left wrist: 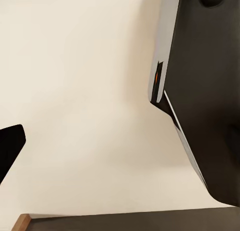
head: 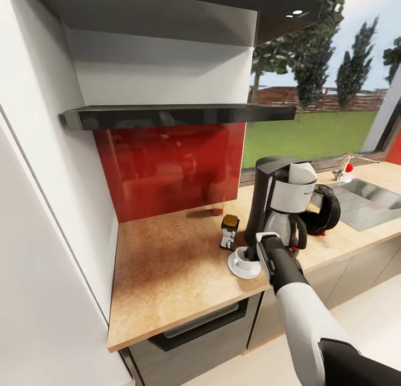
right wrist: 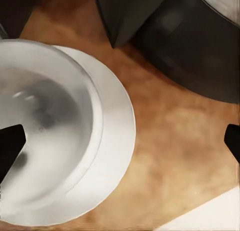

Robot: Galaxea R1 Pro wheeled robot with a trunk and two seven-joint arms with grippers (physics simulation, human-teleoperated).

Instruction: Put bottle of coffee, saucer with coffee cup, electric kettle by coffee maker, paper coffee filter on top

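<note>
The right pincer [head: 257, 252], fingers apart, hovers at the coffee cup [head: 243, 258], which sits on the saucer [head: 244, 268] at frame centre. On the worktop [head: 167, 274], bottle of coffee [head: 229, 231], filter-topped coffee maker [head: 281, 208] and electric kettle [head: 326, 209] look placed; only withdrawal seems left.

A shiny red glass panel [head: 170, 171] covered the wall in the middle of the frame. Above it, at the top, hung a dark grey shelf. A tall white wall [head: 39, 180] filled the left side. On the right, a big window [head: 317, 96] showed green grass and dark trees in daylight. A steel sink [head: 370, 199] with a tap [head: 348, 166] sat at the right edge. The pale cream floor [head: 367, 313] lay at the lower right.
</note>
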